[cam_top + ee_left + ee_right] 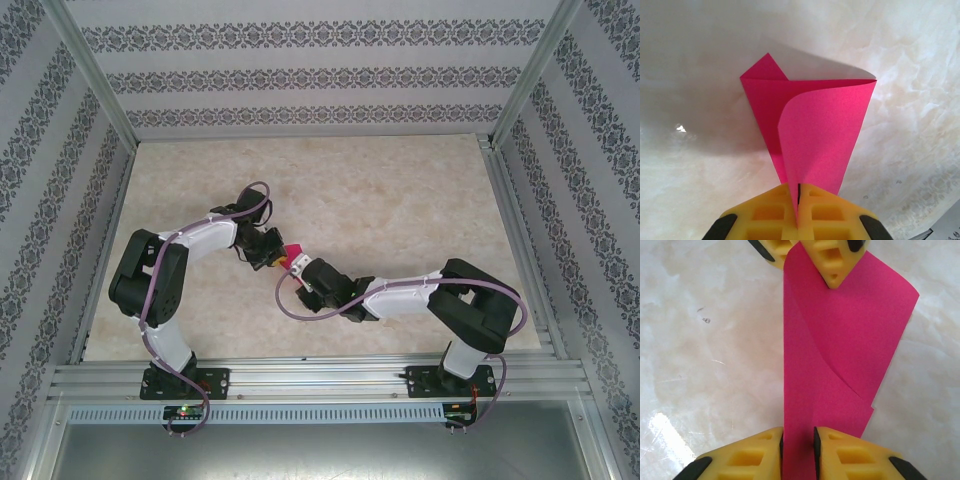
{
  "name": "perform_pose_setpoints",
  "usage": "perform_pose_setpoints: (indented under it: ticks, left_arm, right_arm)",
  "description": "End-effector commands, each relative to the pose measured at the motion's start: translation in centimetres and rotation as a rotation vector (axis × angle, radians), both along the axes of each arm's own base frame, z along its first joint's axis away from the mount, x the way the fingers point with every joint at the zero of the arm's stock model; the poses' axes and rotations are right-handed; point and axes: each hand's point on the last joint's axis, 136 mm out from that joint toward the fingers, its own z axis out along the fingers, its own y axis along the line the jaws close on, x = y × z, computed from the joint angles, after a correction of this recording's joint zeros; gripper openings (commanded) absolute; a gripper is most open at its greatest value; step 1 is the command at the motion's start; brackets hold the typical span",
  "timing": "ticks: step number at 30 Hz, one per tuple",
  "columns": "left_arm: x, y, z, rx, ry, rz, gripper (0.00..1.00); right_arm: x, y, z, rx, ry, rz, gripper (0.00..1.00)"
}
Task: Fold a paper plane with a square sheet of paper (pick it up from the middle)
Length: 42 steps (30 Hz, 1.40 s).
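The square sheet of paper (815,120) is magenta-pink, folded and curled into a pointed wedge, and hangs above the table between both grippers. In the top view the paper (293,252) shows as a small pink patch at mid-table. My left gripper (798,200) is shut on the wedge's wide end, its yellow fingers (765,215) pressed together. My right gripper (799,450) stands open around the opposite end of the paper (840,340), with a gap beside the sheet. The left gripper's fingers (832,262) show at the top of the right wrist view, pinching the far end.
The marble-patterned table (400,190) lies under the paper. Patterned walls and a metal frame (95,80) surround it. The two arms meet at mid-table.
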Motion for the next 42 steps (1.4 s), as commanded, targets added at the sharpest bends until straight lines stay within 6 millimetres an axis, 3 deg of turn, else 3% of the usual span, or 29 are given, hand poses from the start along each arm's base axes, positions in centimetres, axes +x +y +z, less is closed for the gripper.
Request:
perform_pose_setpoints:
  ticks: [1,10,16,20,24,33,42]
  left_arm:
    - [-0.1,0.2,0.0,-0.008,0.028,-0.006,0.00]
    - [-0.3,0.1,-0.3,-0.017,0.035,-0.010,0.00]
    - [-0.4,0.1,-0.2,-0.019,0.032,-0.013,0.01]
    - [-0.1,0.6,0.4,0.004,0.004,-0.015,0.13]
    - [0.0,2.2,1.7,0.086,-0.056,0.008,0.41]
    - [-0.5,6.0,4.6,0.229,-0.184,0.087,0.57]
    - [-1.1,5.9,4.4,0.209,-0.185,0.086,0.58]
  right_arm:
    - [0.5,-0.4,0.2,-0.048,-0.055,-0.006,0.23]
    - [0.6,-0.2,0.1,-0.056,-0.064,-0.011,0.20]
    - [0.5,0.0,0.0,-0.054,-0.047,-0.015,0.06]
    - [0.4,0.1,-0.1,-0.032,-0.025,-0.032,0.00]
    - [0.1,0.6,-0.1,0.053,0.064,-0.056,0.00]
    - [0.5,1.1,-0.1,0.321,0.354,-0.114,0.00]
    - [1.0,0.7,-1.5,0.411,0.508,-0.180,0.00]
